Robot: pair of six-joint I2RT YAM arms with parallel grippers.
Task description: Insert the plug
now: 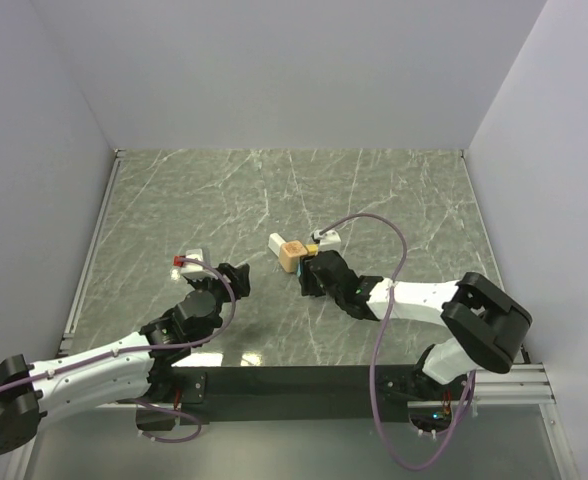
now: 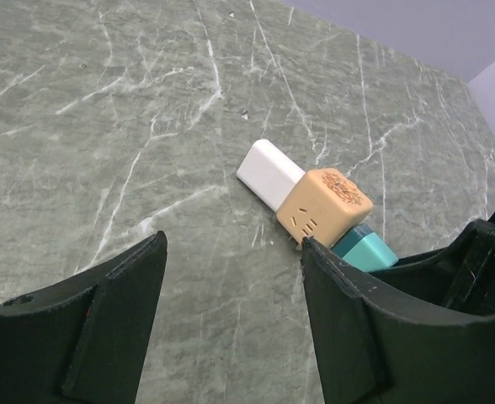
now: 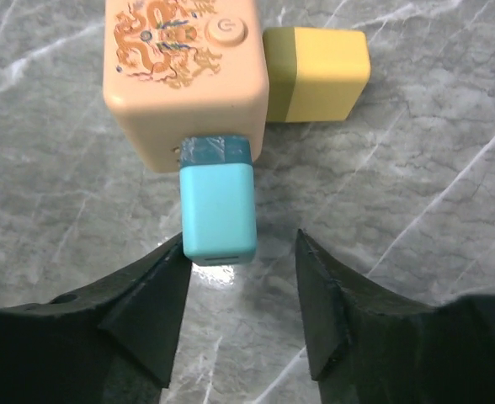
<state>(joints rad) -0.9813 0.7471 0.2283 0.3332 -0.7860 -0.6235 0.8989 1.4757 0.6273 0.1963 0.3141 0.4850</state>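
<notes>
Teal plug [image 3: 218, 210] looks seated in peach cube socket [image 3: 184, 76]; right fingers [image 3: 146, 311] parted behind it, left fingers [image 2: 113, 320] wide, empty.

Yellow block [image 3: 332, 74] and white block [image 1: 192, 256] on marbled tabletop [image 1: 174, 200]

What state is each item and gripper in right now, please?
teal plug: seated in the cube socket, not gripped.
cube socket: holds the teal plug in its side.
white block: lying against the cube socket; whether plugged in, cannot tell.
yellow block: lying beside the cube socket.
right gripper: open, jaws either side of the teal plug.
left gripper: open, empty.
</notes>
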